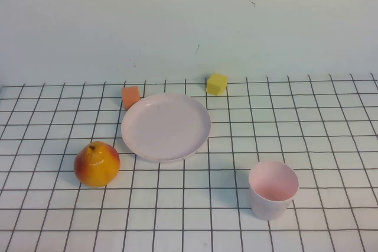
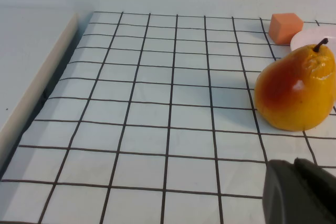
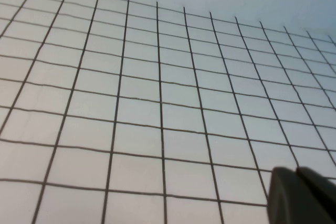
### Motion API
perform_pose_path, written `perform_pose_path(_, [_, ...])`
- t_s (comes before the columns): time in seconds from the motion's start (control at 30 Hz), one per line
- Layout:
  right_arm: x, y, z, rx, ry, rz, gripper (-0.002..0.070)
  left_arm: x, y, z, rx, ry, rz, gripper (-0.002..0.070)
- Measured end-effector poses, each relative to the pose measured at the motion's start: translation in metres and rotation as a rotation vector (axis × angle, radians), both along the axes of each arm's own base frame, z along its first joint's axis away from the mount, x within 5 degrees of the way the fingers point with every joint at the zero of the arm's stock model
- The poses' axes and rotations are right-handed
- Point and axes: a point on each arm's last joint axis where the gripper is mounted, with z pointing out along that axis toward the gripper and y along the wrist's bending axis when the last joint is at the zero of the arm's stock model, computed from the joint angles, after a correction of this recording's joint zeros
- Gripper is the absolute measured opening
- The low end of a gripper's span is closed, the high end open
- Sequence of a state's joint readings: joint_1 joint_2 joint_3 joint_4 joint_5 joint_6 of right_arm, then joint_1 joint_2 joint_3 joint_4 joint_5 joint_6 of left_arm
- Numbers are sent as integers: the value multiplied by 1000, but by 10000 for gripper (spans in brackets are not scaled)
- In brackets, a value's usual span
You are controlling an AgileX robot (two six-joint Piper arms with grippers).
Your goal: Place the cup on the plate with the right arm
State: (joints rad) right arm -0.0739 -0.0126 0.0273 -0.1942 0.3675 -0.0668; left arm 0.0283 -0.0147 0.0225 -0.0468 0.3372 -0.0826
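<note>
The pale pink cup (image 1: 273, 189) stands upright on the gridded table at the front right, with nothing in it. The round pale pink plate (image 1: 166, 126) lies near the middle, to the cup's left and farther back, with nothing on it. Neither arm shows in the high view. In the right wrist view my right gripper (image 3: 297, 170) is shut, with nothing held, over bare grid; cup and plate are out of that view. My left gripper (image 2: 294, 162) is also shut with nothing in it, low over the table just short of a pear (image 2: 297, 90).
The yellow-red pear (image 1: 97, 163) stands left of the plate at the front. An orange cube (image 1: 130, 96) sits at the plate's back left edge, a yellow cube (image 1: 217, 83) behind its right side. A wall closes the back. A raised border (image 2: 37, 82) runs along the table's left.
</note>
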Motion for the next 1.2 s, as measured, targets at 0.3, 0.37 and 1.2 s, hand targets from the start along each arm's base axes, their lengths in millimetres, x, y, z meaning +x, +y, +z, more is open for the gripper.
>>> perform_pose_path(0.3, [0,0,0,-18,0,1,-2,0,0,0,0,0,0,-3])
perform_pose_path(0.37, [0,0,1,-19,-9,3,-2,0,0,0,0,0,0,-3])
perform_pose_path(1.2, [-17,18,92,75,-1089,231,-2,0,0,0,0,0,0,-3])
